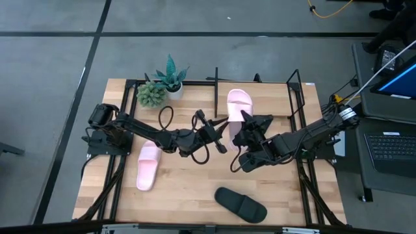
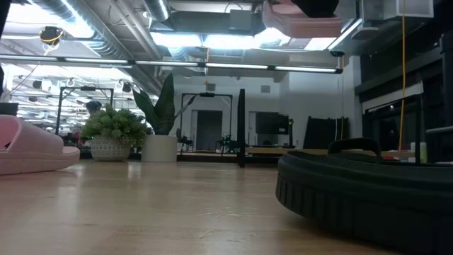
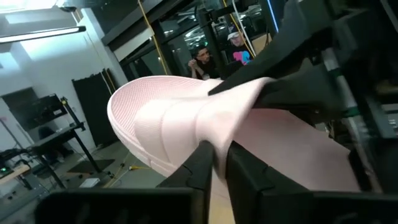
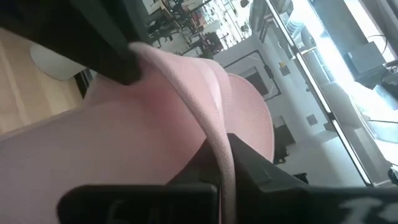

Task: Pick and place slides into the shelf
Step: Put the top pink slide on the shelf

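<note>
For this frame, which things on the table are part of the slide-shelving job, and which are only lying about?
Job:
- held pink slide, pinched by the right gripper
- pink slide on the table
- black slide
- shelf

Lying about:
- bushy potted plant
- spiky potted plant
- laptop beside the table

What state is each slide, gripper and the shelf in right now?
Lifted pink slide: held up by its strap, both grippers on it.
Other pink slide: flat on table.
Black slide: on table.
Left gripper: opening around strap.
Right gripper: shut on strap.
Shelf: no slide visibly placed.
</note>
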